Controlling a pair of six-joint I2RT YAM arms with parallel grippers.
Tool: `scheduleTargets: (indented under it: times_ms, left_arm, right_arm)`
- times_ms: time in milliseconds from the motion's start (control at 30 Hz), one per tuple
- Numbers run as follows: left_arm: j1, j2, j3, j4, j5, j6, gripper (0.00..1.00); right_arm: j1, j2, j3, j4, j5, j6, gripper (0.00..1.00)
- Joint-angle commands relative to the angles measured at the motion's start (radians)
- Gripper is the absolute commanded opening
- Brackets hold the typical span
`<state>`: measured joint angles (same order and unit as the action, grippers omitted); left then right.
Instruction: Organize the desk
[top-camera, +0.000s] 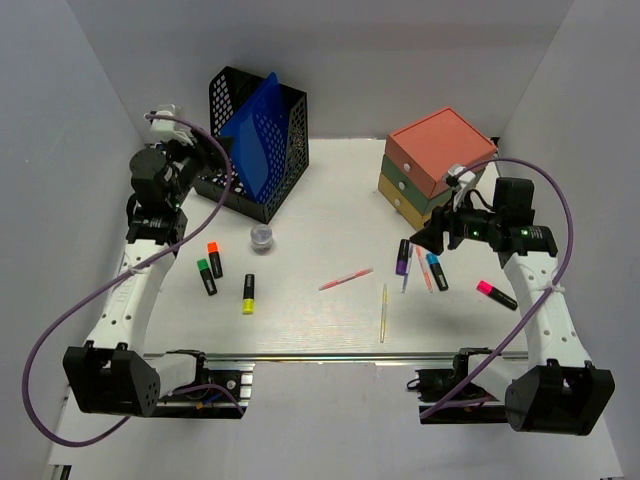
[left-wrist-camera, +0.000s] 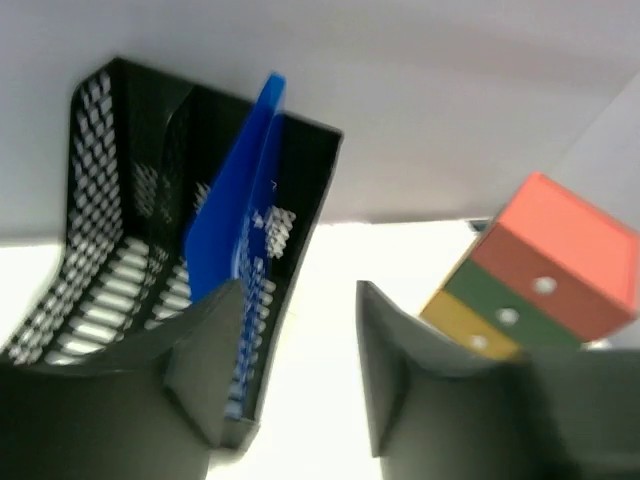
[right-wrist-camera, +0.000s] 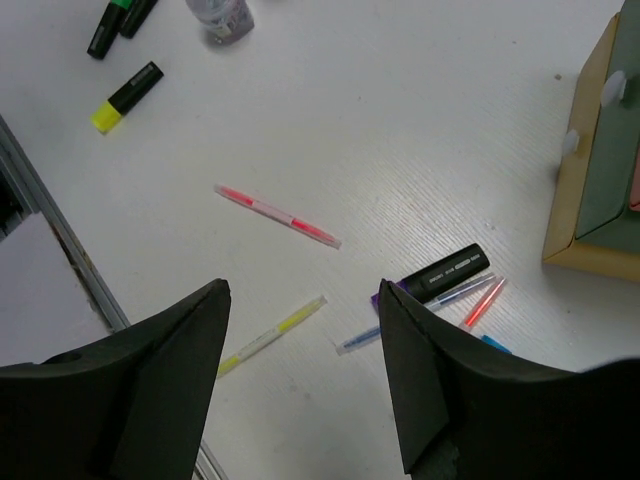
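The white desk (top-camera: 320, 215) carries scattered pens and highlighters. My left gripper (top-camera: 212, 152) is open and empty, raised beside the black mesh file holder (top-camera: 236, 110) with a blue folder (left-wrist-camera: 235, 200); in the left wrist view the gripper (left-wrist-camera: 298, 290) faces that holder. My right gripper (top-camera: 432, 238) is open and empty, held above a purple highlighter (right-wrist-camera: 440, 275), a blue pen (right-wrist-camera: 356, 342) and a red pen (right-wrist-camera: 482, 303). A pink pen (right-wrist-camera: 278, 215) and a yellow pen (right-wrist-camera: 272, 334) lie left of them.
A stacked drawer box (top-camera: 437, 160) stands at the back right. A small jar (top-camera: 262, 237), orange (top-camera: 214, 258), green (top-camera: 206, 276) and yellow (top-camera: 248, 293) highlighters lie left of centre. A pink highlighter (top-camera: 496, 294) lies far right. The metal rail (top-camera: 330, 355) edges the front.
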<state>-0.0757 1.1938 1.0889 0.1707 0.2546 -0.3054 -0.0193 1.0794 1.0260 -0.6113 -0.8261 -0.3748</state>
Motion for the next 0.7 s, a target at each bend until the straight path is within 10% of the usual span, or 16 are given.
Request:
scheduleTargets:
  times_ms: [0,167,267,533,667]
  left_arm:
    - [-0.015,0.003,0.089,-0.316,0.053,-0.049,0.49]
    - [-0.015,0.050,0.106,-0.321,0.335,-0.170,0.36]
    - [-0.056,0.119,0.127,-0.292,0.443,-0.247,0.39]
    - [-0.252,0.305,0.285,-0.306,0.423,-0.248,0.45]
    - [-0.346,0.400,0.339,-0.261,0.377,-0.248,0.49]
  right_arm:
    - [0.001,0.022,0.069,0.054,-0.024,0.094,0.66]
    - [-0.002,0.034,0.086,0.084,0.005,0.137,0.54]
    - [-0.007,0.050,0.132,0.090,0.042,0.191,0.01]
    - [-0.028,0.063,0.200,0.039,0.035,0.264,0.00]
    - [-0.048,0.071,0.201,-0.043,0.100,0.298,0.24]
